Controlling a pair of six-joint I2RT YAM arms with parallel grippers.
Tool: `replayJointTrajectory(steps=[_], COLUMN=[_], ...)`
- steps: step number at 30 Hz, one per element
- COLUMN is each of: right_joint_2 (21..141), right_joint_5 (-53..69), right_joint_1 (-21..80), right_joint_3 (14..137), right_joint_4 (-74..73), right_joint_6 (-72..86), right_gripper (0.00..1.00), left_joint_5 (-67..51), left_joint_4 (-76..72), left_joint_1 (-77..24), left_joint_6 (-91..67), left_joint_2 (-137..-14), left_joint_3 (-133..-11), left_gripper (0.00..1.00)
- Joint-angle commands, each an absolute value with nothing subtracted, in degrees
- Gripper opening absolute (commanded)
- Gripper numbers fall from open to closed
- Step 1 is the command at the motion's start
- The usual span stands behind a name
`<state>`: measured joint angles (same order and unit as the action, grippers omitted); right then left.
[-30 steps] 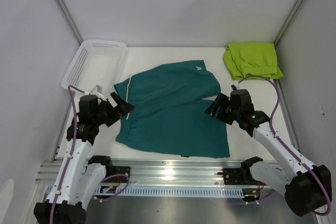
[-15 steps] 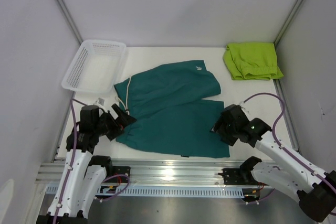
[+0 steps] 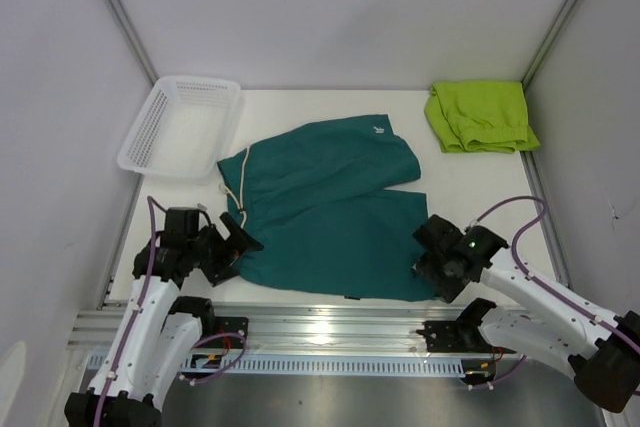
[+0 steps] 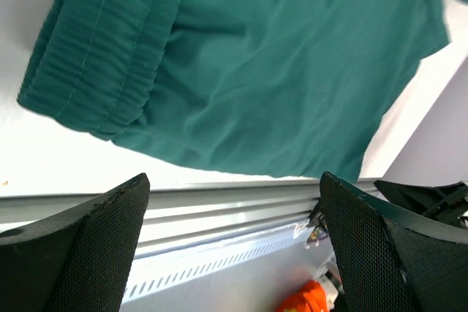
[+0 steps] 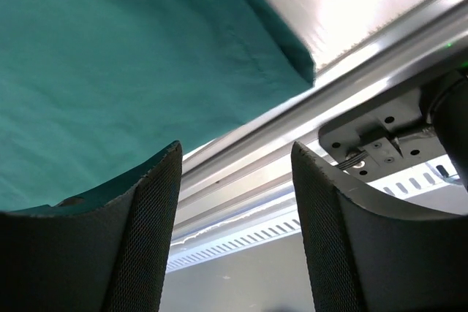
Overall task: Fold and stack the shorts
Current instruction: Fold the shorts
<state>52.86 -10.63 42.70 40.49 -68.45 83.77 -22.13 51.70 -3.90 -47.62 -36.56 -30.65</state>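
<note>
Teal soft-fabric athletic shorts (image 3: pixel 325 207) lie spread flat by the near edge of the white surface (image 3: pixel 470 197), lime green fabric shorts (image 3: pixel 480 115) bundled at its far right corner. The left fingers (image 4: pixel 80 246) gape wide at the waistband's near corner; the right fingers (image 5: pixel 95 246) stand apart, empty, by the near hem corner. Each should pinch its corner squarely, then lift together.

no legible text; the teal shorts (image 3: pixel 330 207) bear a tiny unreadable white logo (image 3: pixel 378 129).

left fingers (image 4: pixel 73 253), right fingers (image 5: pixel 95 253) drawn nearward, lower
</note>
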Motion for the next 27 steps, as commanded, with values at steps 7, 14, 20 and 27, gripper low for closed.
replayJointTrajectory(steps=[7, 14, 20, 27], right_joint_2=[53.25, 51.95, 53.17, 54.40], right_joint_5=[-9.32, -10.01, -13.97, -14.50], right_joint_1=[42.98, 43.42, 43.59, 43.68], right_joint_3=[34.37, 29.18, 27.96, 25.31], right_joint_4=[-66.98, -59.26, -56.87, -54.14], right_joint_6=[92.10, 95.36, 96.94, 98.44], right_gripper=[0.62, 0.58, 0.55, 0.44], left_joint_5=[-22.50, -22.85, -23.47, -22.85], left_joint_4=[51.77, 48.70, 48.16, 48.51], left_joint_1=[-6.59, -6.59, -6.59, -6.59], left_joint_6=[-50.01, -50.62, -49.92, -49.66], left_joint_2=[-39.90, -41.04, -42.36, -43.33], left_joint_3=[-29.27, -26.90, -26.98, -27.60], left_gripper=[0.99, 0.98, 0.97, 0.97])
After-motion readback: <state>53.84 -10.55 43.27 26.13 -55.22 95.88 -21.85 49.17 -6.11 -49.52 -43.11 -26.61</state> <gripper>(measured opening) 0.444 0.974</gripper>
